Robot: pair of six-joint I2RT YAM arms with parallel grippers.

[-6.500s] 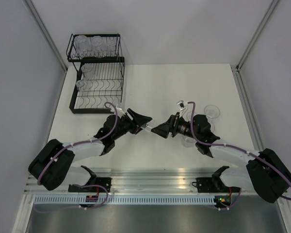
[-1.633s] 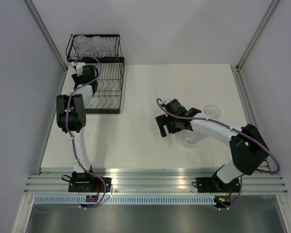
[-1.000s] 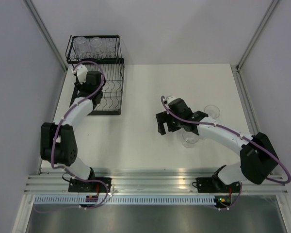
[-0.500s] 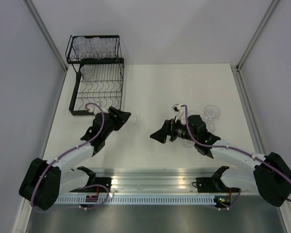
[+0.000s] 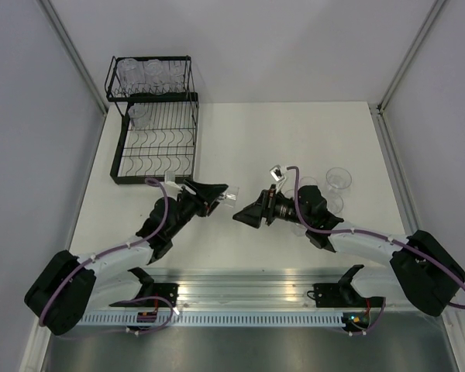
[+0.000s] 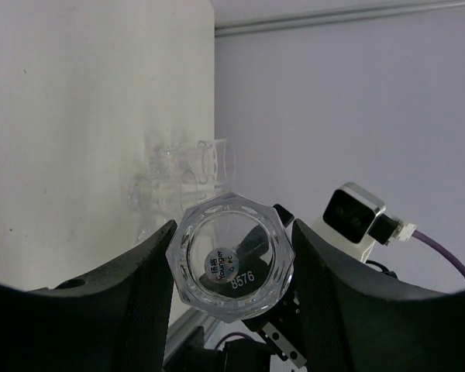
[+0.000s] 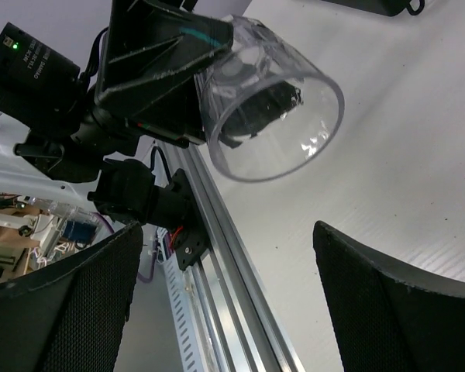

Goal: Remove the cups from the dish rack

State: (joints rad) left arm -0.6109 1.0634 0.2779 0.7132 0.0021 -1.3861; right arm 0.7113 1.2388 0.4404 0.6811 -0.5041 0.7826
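The left gripper (image 5: 222, 194) is closed on one clear round plastic tumbler (image 5: 229, 198). It holds the tumbler sideways above the white table (image 5: 240, 139), in front of the black wire two-tier dish rack (image 5: 156, 147) and apart from it.

In the left wrist view the tumbler's base faces the camera. It is pinched between the two black fingers (image 6: 132, 287) and carries a small round label.

The right gripper (image 5: 242, 216) faces it from just beside, jaws spread wide with nothing between them. In the right wrist view the tumbler's open mouth points toward that gripper and touches neither finger.

Several more clear tumblers (image 5: 149, 74) stand on the rack's upper tier. A single tumbler (image 5: 138, 113) sits at the far left of the lower tier. Further clear tumblers (image 5: 339, 178) stand on the table near the right arm.
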